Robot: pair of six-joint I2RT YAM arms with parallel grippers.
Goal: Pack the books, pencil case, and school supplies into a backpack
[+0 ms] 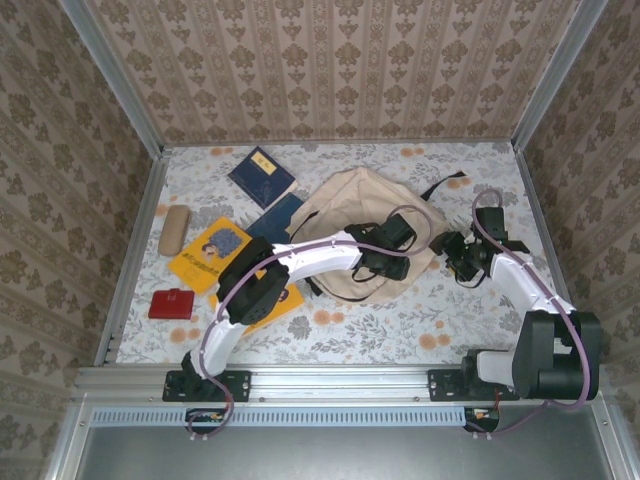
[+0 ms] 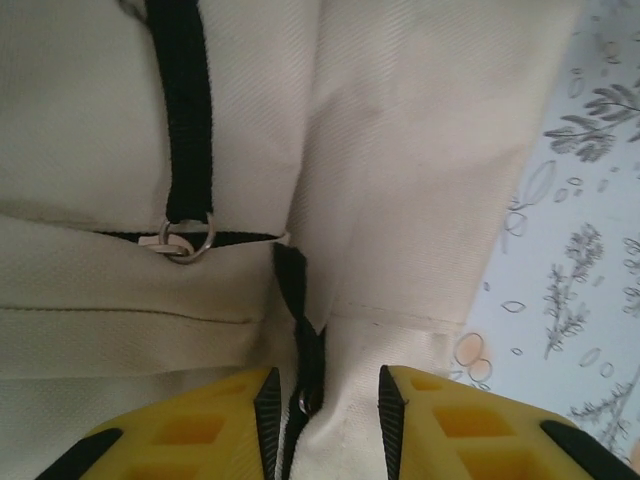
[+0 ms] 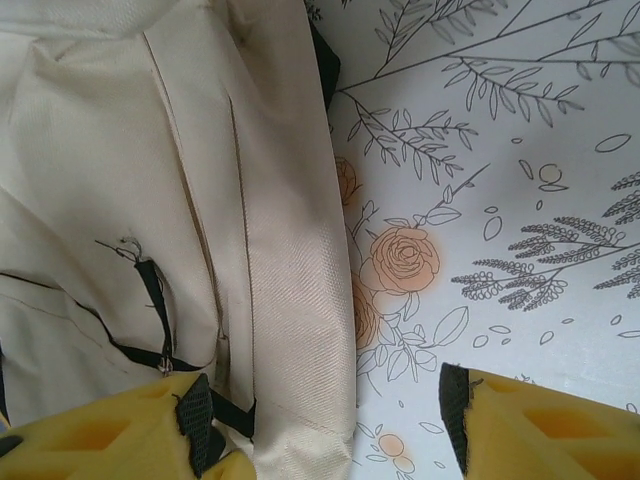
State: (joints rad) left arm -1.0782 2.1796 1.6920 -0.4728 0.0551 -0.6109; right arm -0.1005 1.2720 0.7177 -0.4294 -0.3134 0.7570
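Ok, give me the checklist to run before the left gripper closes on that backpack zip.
1. Left gripper lined up on the backpack: ok, the black zip tab sits between its fingers.
2. Firm grip on the tab: not ok, a gap shows beside it.
3. Right gripper placed to steady the bag: ok, jaws open, one finger over the backpack's edge and the other over the table.
4. Main compartment open: cannot tell.
5. Books and pencil case within view, not yet packed: ok, they lie on the table left of the backpack.
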